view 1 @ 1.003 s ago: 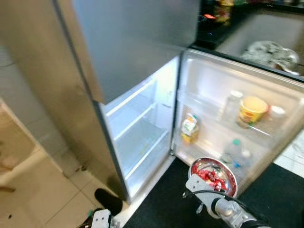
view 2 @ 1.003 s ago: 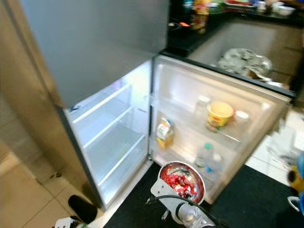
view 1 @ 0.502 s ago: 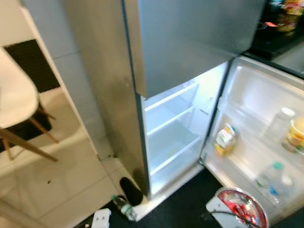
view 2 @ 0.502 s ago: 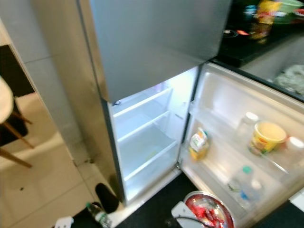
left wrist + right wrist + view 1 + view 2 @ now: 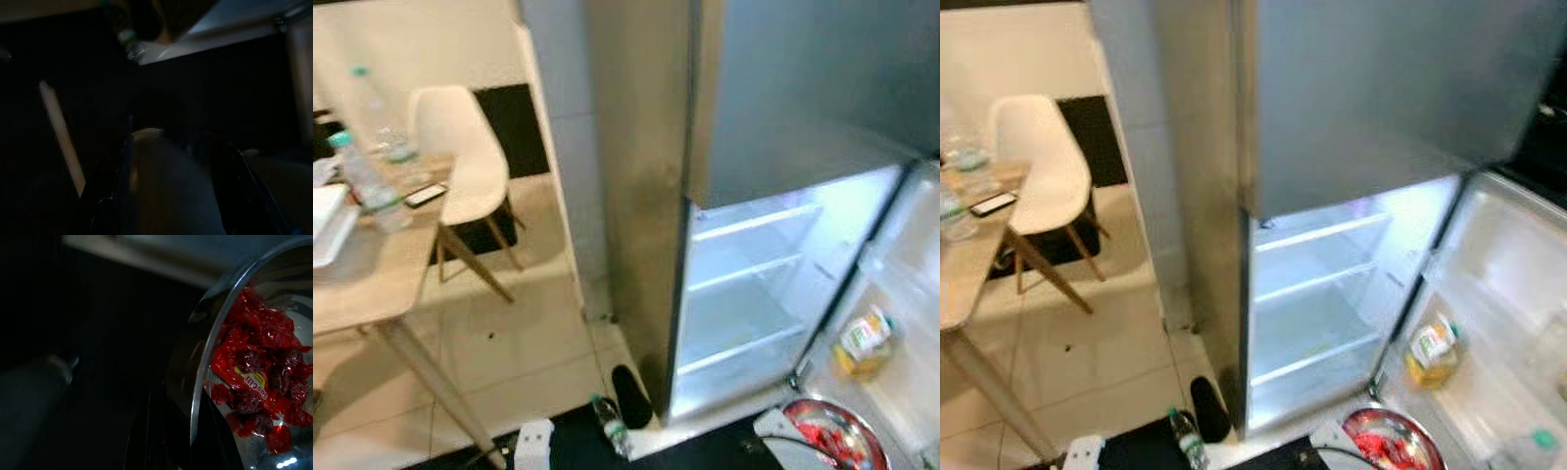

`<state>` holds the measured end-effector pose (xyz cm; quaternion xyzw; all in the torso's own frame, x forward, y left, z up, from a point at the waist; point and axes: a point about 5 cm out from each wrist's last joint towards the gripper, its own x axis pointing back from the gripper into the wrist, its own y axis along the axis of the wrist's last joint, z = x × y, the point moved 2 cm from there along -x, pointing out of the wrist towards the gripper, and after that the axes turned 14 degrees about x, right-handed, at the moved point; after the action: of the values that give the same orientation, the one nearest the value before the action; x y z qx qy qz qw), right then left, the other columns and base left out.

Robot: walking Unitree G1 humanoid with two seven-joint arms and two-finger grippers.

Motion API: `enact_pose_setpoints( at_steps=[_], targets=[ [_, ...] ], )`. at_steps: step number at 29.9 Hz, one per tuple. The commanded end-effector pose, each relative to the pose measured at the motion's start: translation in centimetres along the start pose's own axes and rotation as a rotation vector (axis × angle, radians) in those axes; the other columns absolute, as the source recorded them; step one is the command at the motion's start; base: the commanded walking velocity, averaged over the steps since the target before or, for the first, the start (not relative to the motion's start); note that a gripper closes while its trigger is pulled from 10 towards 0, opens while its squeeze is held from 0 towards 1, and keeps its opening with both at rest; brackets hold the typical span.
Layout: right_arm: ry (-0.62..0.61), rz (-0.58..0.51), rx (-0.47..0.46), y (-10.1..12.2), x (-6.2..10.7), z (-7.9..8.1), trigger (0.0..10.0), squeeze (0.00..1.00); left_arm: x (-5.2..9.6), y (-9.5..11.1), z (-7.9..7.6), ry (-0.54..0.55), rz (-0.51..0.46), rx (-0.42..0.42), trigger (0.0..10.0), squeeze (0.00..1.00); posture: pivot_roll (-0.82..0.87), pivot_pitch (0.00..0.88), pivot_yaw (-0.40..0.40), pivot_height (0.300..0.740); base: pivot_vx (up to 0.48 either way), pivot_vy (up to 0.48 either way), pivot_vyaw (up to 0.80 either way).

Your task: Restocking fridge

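Because the shiny metal bowl [image 5: 230, 382] is full of red wrapped candies [image 5: 254, 387] and sits low on the right, near the robot, a bump or tilt could spill them on the floor. The right gripper [image 5: 190, 431] is pinching the bowl's rim. Just beyond it the fridge [image 5: 1332, 294] stands open, with bare white shelves [image 5: 1317, 284] and a juice carton [image 5: 1432, 350] in the door. A bottle [image 5: 610, 426] lies on the floor near the fridge and could trip the robot. I cannot tell if the left gripper is spread or pressed together.
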<state>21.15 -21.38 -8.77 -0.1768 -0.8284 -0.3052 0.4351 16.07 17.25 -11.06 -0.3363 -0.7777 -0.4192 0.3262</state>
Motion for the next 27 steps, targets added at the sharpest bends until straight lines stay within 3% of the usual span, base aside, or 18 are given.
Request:
enact_pose_setpoints(
  at_steps=[1, 5, 9, 27],
  targets=[
    [-0.014, 0.025, -0.01, -0.7, 0.1, 0.0, 10.0, 0.0, 0.1, -0.3, 0.4, 0.019, 0.006, 0.025, 10.0, 0.0, -0.01, 0.0, -0.003, 0.74, 0.0, 0.0, 0.79],
    [-0.021, 0.022, -0.01, -0.7, 0.1, 0.3, 10.0, 0.0, 0.2, -0.4, 0.5, 0.025, -0.003, 0.047, 10.0, 0.0, -0.02, 0.0, 0.002, 0.74, 0.0, 0.0, 0.75],
    [-0.034, 0.032, -0.025, -1.1, 0.2, 0.4, 10.0, 0.0, 0.3, -0.8, 0.6, 0.027, 0.003, 0.048, 10.0, 0.0, -0.02, 0.0, 0.006, 0.74, 0.0, 0.0, 0.0],
    [-0.025, 0.051, -0.048, -2.0, 0.4, 0.6, 10.0, 0.0, 0.3, -1.4, 0.5, 0.019, 0.024, 0.039, 10.0, 0.0, -0.02, 0.0, -0.006, 0.74, 0.0, -0.397, 0.0]
  ],
)
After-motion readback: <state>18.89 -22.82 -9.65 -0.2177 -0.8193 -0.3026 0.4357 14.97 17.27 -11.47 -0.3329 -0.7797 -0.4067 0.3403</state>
